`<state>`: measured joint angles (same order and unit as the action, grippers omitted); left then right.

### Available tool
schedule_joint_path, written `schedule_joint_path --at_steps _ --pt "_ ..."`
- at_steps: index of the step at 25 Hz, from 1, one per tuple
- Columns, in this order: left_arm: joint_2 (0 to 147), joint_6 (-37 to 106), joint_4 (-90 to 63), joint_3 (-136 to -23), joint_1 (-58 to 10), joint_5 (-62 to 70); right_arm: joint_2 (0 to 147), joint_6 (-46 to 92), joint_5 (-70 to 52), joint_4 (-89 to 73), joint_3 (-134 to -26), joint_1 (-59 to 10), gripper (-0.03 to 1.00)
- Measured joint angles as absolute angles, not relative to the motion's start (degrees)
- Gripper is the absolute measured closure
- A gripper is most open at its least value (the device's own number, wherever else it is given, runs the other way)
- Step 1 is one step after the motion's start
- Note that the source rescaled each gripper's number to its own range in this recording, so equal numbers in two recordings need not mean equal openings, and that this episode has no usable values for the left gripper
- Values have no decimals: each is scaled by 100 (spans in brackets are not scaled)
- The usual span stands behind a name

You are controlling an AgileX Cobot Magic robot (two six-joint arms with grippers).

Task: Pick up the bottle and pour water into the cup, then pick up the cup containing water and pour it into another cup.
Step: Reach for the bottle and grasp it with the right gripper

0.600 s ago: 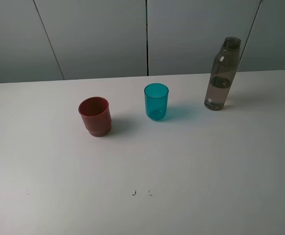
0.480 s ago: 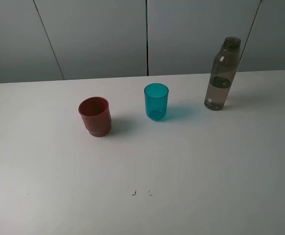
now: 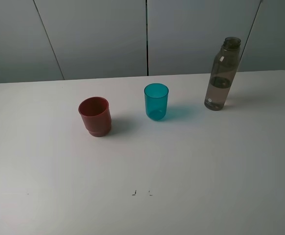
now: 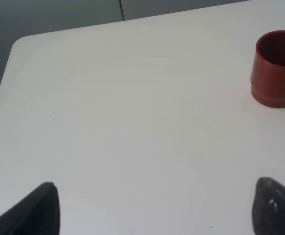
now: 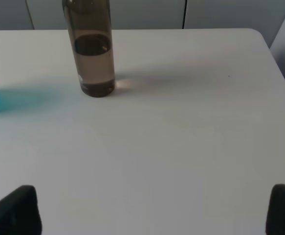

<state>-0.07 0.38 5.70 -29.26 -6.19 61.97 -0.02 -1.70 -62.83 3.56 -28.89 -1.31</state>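
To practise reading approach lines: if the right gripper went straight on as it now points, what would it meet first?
Likely only bare table; the right gripper aims beside the bottle, not at it.

Bright, even, diffuse throughout. Lit from left of high view: soft shadows thrown rightward from red cup (image 3: pixel 95 116), teal cup (image 3: pixel 156 101), bottle (image 3: pixel 222 73); teal-tinted beside teal cup. White table (image 3: pixel 181 161) near washed out. Warm glint beside bottle base in right wrist view. Blurred, dark: left gripper fingertips (image 4: pixel 39 210), right gripper fingertips (image 5: pixel 15 210).
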Motion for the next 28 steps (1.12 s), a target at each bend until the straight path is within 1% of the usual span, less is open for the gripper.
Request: schedule_joint_path --at_steps 24,28 --pt "-7 38 570 -2926 -619 6197 -2 -170 -6271 356 -2889 -131 -3" --pt "-7 38 570 -2926 -619 6197 448 -170 -5805 326 -3130 -131 -3"
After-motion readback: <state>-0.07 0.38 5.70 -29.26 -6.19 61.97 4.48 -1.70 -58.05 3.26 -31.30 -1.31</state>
